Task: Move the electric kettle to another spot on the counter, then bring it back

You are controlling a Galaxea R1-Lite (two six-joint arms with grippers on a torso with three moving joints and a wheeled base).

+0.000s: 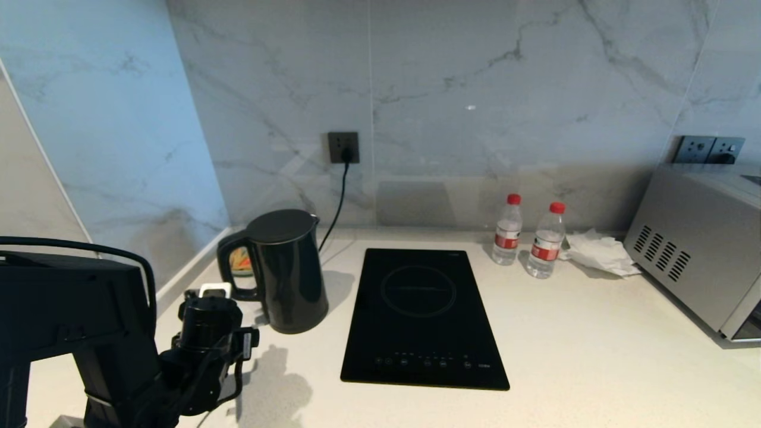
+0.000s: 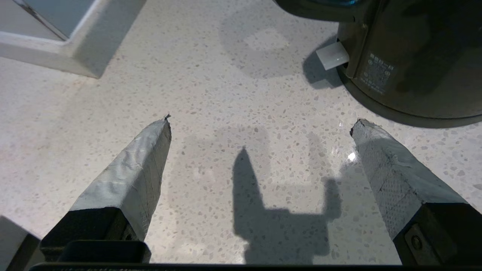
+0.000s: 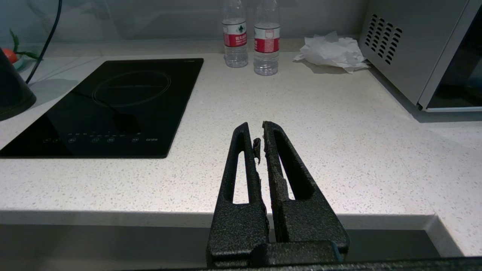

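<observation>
Beside the half-cropped electric kettle (image 2: 406, 56), left gripper (image 2: 260, 126) spread wide, empty, over the counter (image 2: 226, 113).

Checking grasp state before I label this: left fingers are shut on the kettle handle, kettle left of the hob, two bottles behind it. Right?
Not quite. The left gripper is open and holds nothing: in the left wrist view its fingers stand wide apart over bare counter, short of the electric kettle. The rest is right.
</observation>
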